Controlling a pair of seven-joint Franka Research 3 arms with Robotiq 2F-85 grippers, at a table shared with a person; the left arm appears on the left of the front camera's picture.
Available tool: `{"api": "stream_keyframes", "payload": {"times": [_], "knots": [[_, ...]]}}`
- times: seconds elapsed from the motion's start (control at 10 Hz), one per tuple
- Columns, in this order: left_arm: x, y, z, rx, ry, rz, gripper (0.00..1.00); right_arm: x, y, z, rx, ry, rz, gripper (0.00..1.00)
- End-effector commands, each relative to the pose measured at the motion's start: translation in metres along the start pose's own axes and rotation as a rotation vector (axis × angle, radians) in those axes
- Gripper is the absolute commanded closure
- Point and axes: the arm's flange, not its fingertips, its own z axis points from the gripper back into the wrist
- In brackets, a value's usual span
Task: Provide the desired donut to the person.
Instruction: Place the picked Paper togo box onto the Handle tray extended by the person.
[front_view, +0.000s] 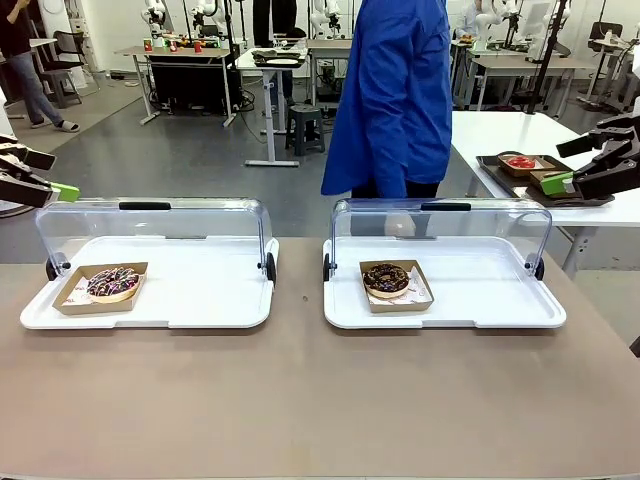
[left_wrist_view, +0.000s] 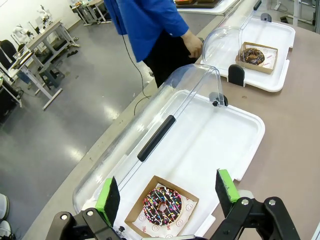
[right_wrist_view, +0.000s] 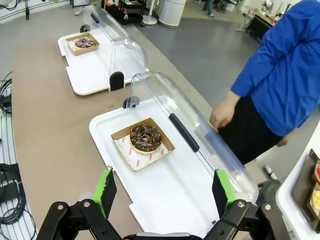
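A: How do the tools stand?

B: The left tool (left_wrist_view: 170, 192) hangs with its green pads (left_wrist_view: 109, 199) spread wide, holding nothing, above the far left corner of the bench (front_view: 300, 400). The right tool (right_wrist_view: 162, 192) is spread just as wide and empty, raised over the right side.

A: What lies under the left one?

B: A white tray (left_wrist_view: 240, 135) with its clear lid (left_wrist_view: 150, 135) swung back toward the far edge. In a brown card box on the tray sits the sprinkled donut (left_wrist_view: 162, 205), near the tray's left end.

A: And under the right?

B: A second tray (right_wrist_view: 110, 130), lid (right_wrist_view: 195, 135) open the same way, with the chocolate donut (right_wrist_view: 145, 138) in its own box on paper, about mid-tray. The two trays sit side by side along the far edge, apart from each other.

A: The person?

B: The person (front_view: 395, 95) in the blue jacket stands at the far edge behind the right tray, one hand (right_wrist_view: 223, 112) low, just behind that tray's lid.
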Motion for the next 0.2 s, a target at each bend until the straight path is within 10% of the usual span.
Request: {"api": "stream_keyframes", "payload": {"times": [0.0,0.1], "knots": [[-0.0007,-0.0041,-0.0025,0.009,0.001,0.008,0.00,-0.0014,-0.0005,0.0002,0.009,-0.011,-0.002,0.00],[-0.0007,-0.0041,-0.0025,0.009,0.001,0.008,0.00,-0.0014,-0.0005,0.0002,0.009,-0.011,-0.002,0.00]]}}
